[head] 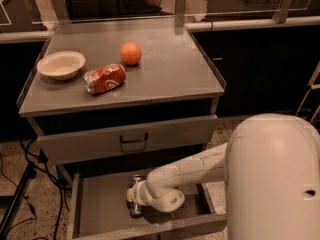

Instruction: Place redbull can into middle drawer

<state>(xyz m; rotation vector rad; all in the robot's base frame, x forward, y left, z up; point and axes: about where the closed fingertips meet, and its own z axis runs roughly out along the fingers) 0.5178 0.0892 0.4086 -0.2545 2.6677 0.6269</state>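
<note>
The middle drawer (100,204) stands pulled open below the cabinet top, a wide shallow grey metal tray. My arm reaches down into it from the right. The gripper (133,196) is low inside the drawer, left of its middle, just above the floor. The redbull can (135,180) is at the gripper. Its shiny metal top shows at the far side and a dark end shows at the near side. The gripper body hides the can's middle.
The upper drawer front (130,139) with a dark bar handle is closed. On the cabinet top (170,79) lie a white bowl (61,65), a red-orange soda can on its side (104,78) and an orange (131,53). Cables (22,184) and a stand leg are at the left.
</note>
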